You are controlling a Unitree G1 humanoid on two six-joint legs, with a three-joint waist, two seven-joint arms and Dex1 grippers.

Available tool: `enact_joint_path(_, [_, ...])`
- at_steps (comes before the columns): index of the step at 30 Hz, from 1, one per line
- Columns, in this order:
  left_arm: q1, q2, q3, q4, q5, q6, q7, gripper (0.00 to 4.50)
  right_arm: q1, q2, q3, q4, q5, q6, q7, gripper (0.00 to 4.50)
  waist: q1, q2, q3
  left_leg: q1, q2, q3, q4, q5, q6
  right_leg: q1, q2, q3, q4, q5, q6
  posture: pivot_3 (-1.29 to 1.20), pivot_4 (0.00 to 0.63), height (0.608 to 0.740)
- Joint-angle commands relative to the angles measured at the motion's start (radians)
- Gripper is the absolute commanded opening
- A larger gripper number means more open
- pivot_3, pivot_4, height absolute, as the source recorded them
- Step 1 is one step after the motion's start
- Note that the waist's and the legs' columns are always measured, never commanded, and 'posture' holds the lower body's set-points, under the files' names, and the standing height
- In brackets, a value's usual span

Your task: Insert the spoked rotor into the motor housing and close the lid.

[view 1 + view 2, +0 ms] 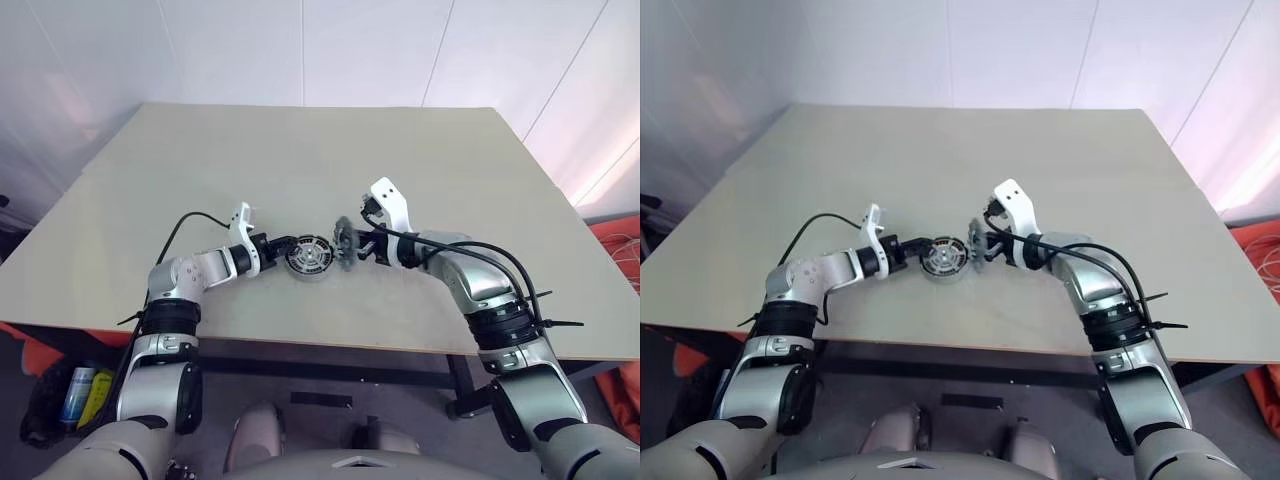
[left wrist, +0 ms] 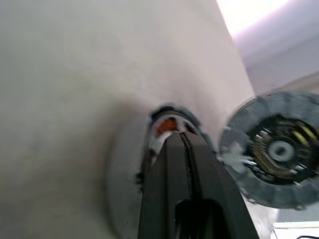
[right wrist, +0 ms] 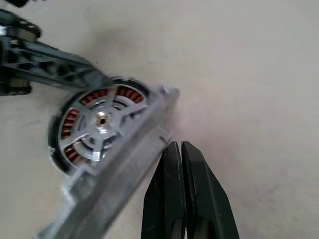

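The motor housing (image 1: 307, 256), with the spoked rotor (image 3: 102, 119) seated over its copper windings, rests on the beige table (image 1: 320, 160), near its front edge. The left gripper (image 1: 281, 246) is shut against the housing's rim, its arm reaching in from the left with the elbow bent. Just beside it, the lid (image 1: 345, 242) stands on edge, facing the housing, pinched by the right gripper (image 1: 358, 244), whose forearm angles inward from the right.

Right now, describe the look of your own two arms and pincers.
Both arms are silver-grey with black joint bands and white wrist housings. A black cable loops along each forearm. The left pincer and right pincer each have two slim black fingers.
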Motion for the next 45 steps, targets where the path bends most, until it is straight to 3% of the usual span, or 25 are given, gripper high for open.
enact_joint_path(1, [-0.006,-0.013,-0.008,-0.078,-0.06,0.038,-0.047,0.0,-0.007,-0.005,-0.028,-0.03,0.006,-0.016,-0.007,0.04,0.0,0.0,0.0,-0.001,0.0,0.0,0.0,0.0,0.0,-0.001,0.0,0.0,0.0,0.0,0.0,0.0,0.0,0.74])
enact_joint_path(5, [-0.004,-0.029,-0.004,-0.093,-0.101,0.076,-0.07,0.0,-0.004,-0.013,-0.034,-0.036,0.006,-0.014,-0.01,0.04,0.0,0.0,0.0,-0.001,0.0,0.0,0.0,0.0,0.0,-0.001,0.0,0.0,0.0,0.0,0.0,0.0,0.0,0.74])
enact_joint_path(16, [-0.052,-0.027,0.007,0.057,0.001,0.061,0.099,0.0,0.016,-0.133,-0.128,-0.179,0.062,0.043,0.019,0.04,0.004,0.0,0.0,-0.001,0.0,0.0,0.0,0.0,0.0,0.0,0.0,0.0,0.0,0.0,0.0,0.0,0.0,0.74])
enact_joint_path(27, [-0.065,-0.03,-0.001,0.092,0.017,0.054,0.12,0.0,0.073,-0.209,-0.128,-0.303,0.105,0.068,0.077,0.04,0.007,-0.001,0.0,0.008,0.0,0.0,0.0,0.0,0.0,0.008,0.0,0.0,-0.001,0.0,0.001,0.0,0.0,0.74])
enact_joint_path(45, [-0.114,0.022,0.046,0.177,0.041,-0.008,0.133,0.0,0.025,-0.035,-0.084,-0.299,0.175,0.135,0.004,0.04,0.001,0.0,0.0,0.007,0.0,0.0,0.0,0.0,0.0,0.007,0.0,0.0,-0.001,0.0,0.001,0.0,0.0,0.74])
